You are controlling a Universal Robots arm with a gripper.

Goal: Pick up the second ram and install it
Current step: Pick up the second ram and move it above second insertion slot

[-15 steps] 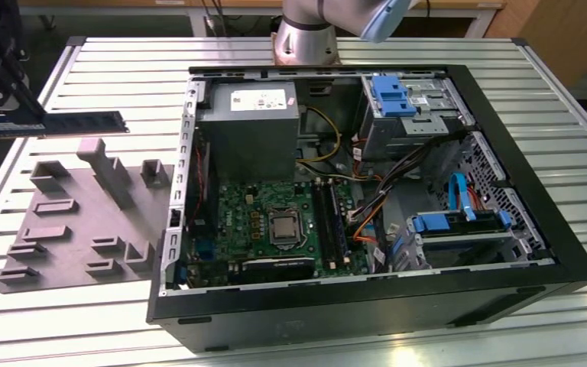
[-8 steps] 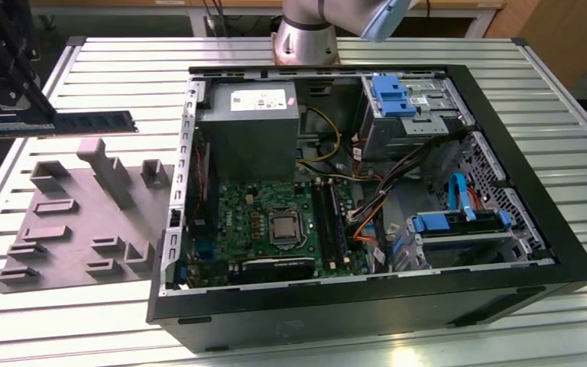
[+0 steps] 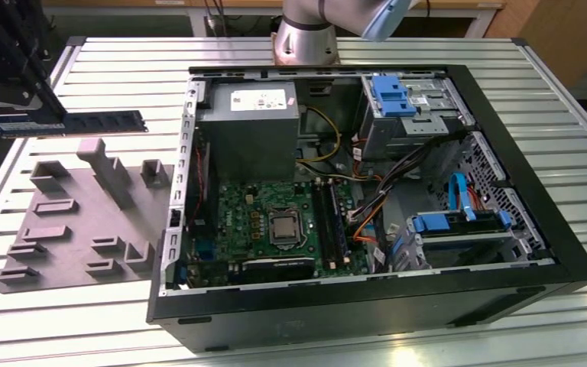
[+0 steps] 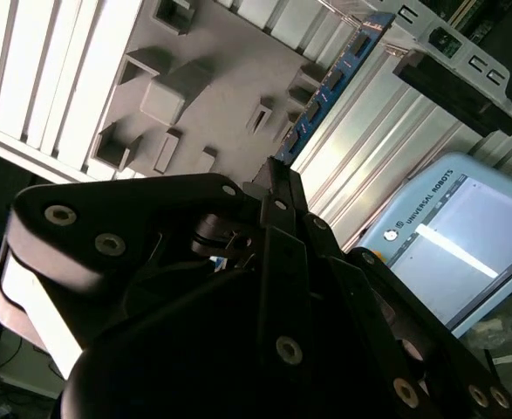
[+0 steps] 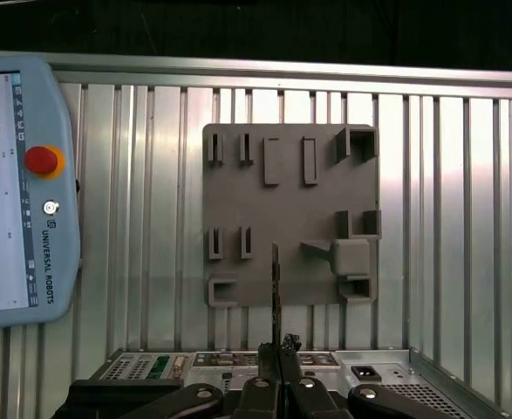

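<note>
1. The gripper is clamped on the second ram, which sits between its fingertips, with the grey tray beneath.
2. Risk: the thin stick could pivot in the pinch and then jam crooked at the motherboard.

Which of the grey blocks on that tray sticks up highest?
The long slanted block near the middle of the grey tray; the other blocks around it are all lower. The pincer grips the second ram.
</note>
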